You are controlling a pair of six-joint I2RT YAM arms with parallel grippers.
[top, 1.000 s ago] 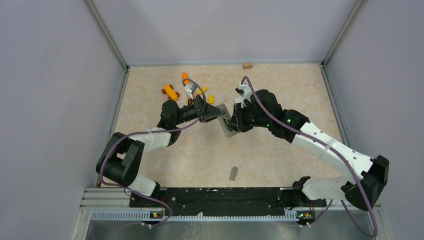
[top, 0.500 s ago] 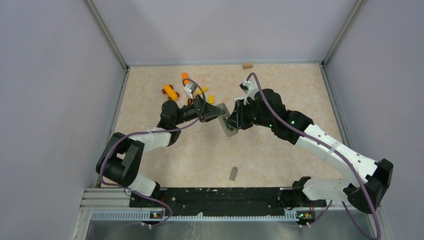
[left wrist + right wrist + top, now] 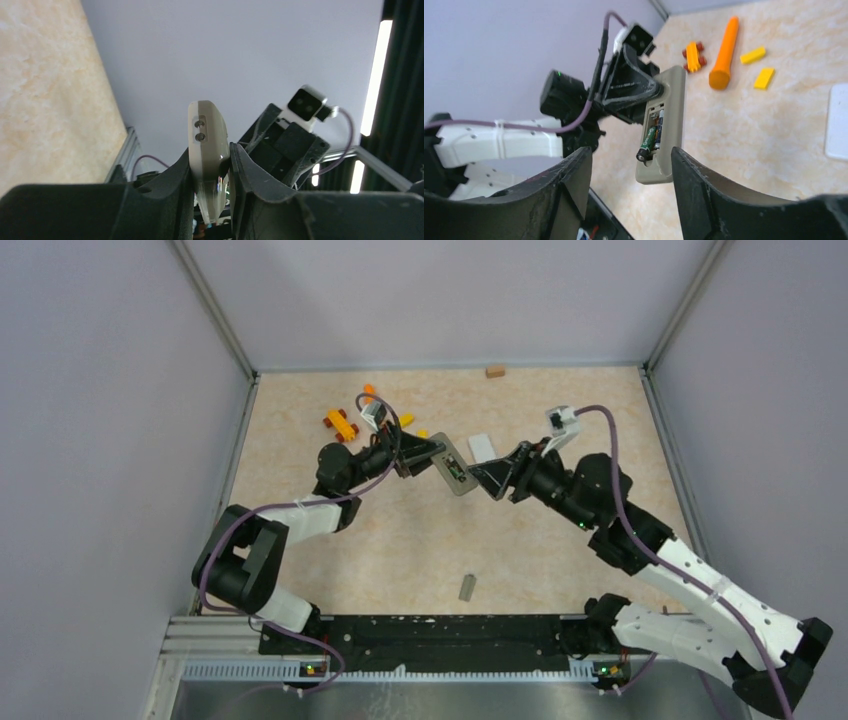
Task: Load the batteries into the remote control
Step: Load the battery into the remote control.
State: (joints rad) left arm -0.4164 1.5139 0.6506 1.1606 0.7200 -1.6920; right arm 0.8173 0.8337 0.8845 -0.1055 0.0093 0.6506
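Pale marbled worktop [image 3: 400, 550] lies beneath the lifted remote [image 3: 671, 115]; the left claw [image 3: 210, 170] is clenched on the remote's far end, turning its open compartment toward the right claw [image 3: 629, 155], which stands spread and empty just in front of the remote; two batteries [image 3: 650, 140] lie side by side inside the remote, the outer one seemingly proud at its lower end; seating it calls for one fingertip pressing squarely and gently there, with the left grip held firm; a white panel [image 3: 481, 447] lies just beyond the remote.
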